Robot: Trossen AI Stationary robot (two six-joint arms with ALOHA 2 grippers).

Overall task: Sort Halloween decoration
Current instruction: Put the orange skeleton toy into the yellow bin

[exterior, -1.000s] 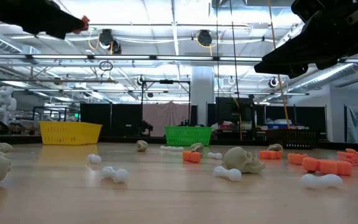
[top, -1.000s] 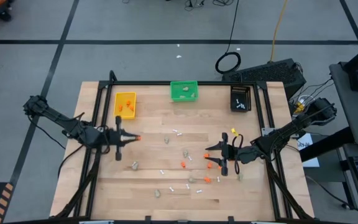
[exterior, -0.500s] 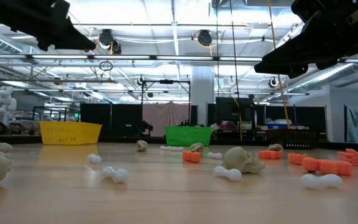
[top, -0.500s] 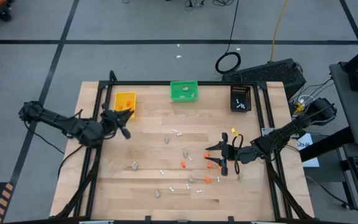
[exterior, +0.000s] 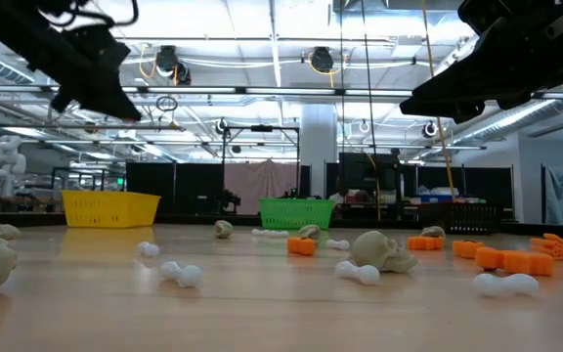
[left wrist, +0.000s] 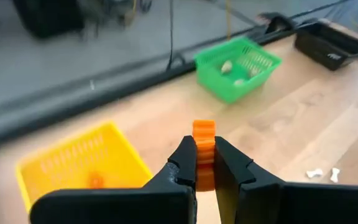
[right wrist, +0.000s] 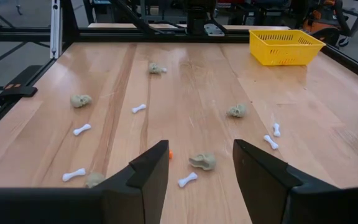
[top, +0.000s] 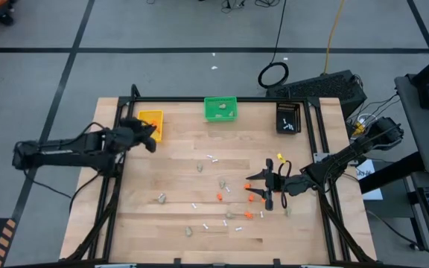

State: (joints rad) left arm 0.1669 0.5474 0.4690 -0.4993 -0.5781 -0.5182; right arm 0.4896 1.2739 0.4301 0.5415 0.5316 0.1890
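The left gripper [left wrist: 205, 163] is clenched on 1 orange piece [left wrist: 204, 144], pinched at mid-length with its ribbed top standing proud of the fingertips; it looks light, stiff and moulded, so a gentle squeeze across the narrow sides should do. It hangs beside the yellow bin [left wrist: 73, 163], where about 3 orange bits already lie. Farther off, skulls and bones [right wrist: 140, 108] lie scattered over the table [top: 177, 160], and the right gripper [right wrist: 200, 167] hovers above them, spread and empty.

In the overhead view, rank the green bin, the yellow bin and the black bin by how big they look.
1. Green bin, largest.
2. Black bin and yellow bin look close in size; the left arm hides part of the yellow bin, so I won't rank them.
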